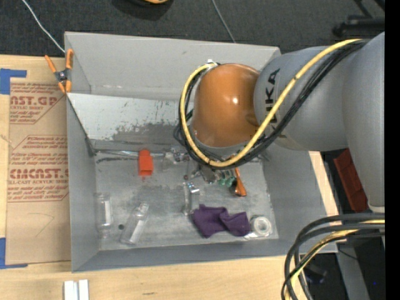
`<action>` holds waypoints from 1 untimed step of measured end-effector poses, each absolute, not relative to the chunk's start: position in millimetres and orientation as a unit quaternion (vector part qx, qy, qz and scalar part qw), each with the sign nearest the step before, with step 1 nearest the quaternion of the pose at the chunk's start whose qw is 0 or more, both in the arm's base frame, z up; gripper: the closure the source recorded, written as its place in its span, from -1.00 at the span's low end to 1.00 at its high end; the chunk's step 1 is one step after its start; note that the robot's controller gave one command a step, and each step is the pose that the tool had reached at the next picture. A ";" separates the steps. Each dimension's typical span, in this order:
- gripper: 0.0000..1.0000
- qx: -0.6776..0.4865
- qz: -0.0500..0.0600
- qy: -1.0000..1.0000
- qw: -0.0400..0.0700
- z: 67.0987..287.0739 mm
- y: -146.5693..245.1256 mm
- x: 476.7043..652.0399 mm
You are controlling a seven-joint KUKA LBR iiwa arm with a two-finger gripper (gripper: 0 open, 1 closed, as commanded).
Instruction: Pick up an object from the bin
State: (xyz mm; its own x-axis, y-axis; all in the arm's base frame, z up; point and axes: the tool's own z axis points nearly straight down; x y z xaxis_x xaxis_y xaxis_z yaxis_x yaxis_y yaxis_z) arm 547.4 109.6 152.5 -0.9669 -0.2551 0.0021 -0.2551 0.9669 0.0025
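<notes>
Nothing is picked yet: the jaws hang low just beside the purple cloth [219, 221], their opening too hidden to tell.

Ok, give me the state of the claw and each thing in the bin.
claw: low in the bin, near its middle.
purple cloth: crumpled on the floor, beside the claw.
orange block: lying loose, apart.
clear tape roll: flat, beside the cloth.
clear plastic pieces: lying loose, left.
</notes>
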 end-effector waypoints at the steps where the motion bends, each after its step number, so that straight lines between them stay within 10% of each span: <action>1: -1.00 0.221 -0.001 -0.975 0.005 151.4 62.9 484.7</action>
State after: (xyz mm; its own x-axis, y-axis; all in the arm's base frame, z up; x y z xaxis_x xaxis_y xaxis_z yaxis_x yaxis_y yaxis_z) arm 484.7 62.9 151.4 -0.9026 -0.4305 0.0086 -0.4305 0.9026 0.0030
